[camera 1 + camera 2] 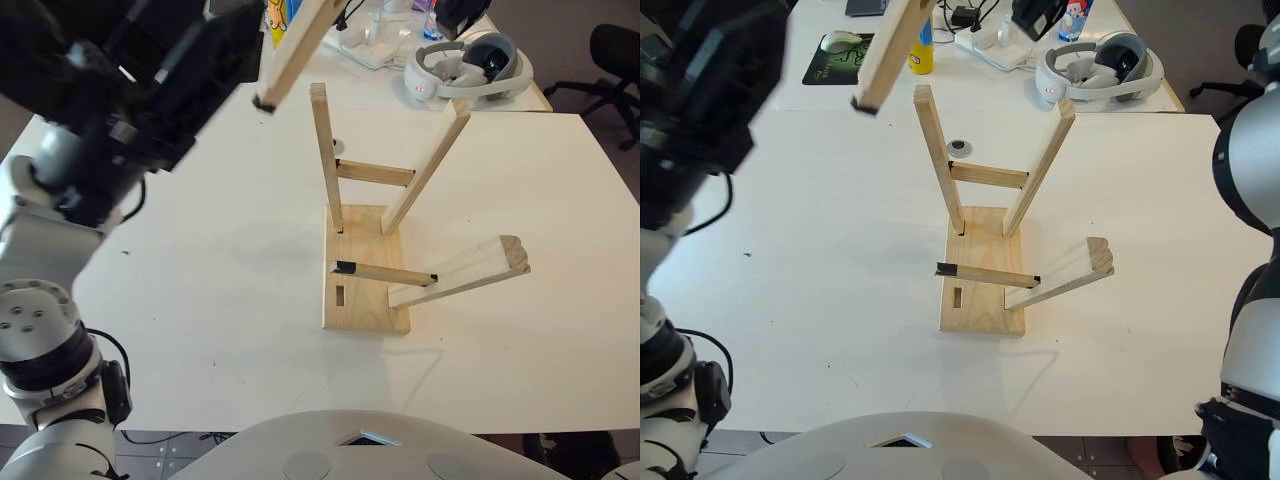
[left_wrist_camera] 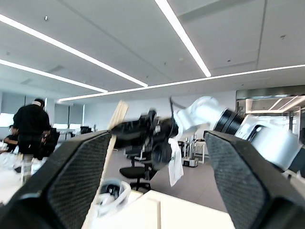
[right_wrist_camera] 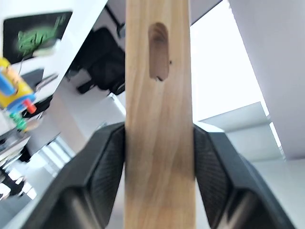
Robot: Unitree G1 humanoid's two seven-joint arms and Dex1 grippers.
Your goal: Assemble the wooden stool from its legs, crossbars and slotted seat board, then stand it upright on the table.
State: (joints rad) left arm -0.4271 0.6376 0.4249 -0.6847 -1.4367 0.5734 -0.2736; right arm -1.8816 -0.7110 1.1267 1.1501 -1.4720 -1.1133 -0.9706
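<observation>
Wooden stool [image 1: 375,315] sits half built on your table [image 1: 200,280]: three legs [image 1: 327,160] upright in its board. Your right pincer [image 3: 159,162] clamps the fourth leg [image 1: 297,48] aloft; your left pincer [image 2: 157,186] gapes wide.

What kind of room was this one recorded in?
Most likely an open-plan office or lab: long ceiling strip lights, swivel office chairs, and white desks carrying a headset and mouse pad.
</observation>
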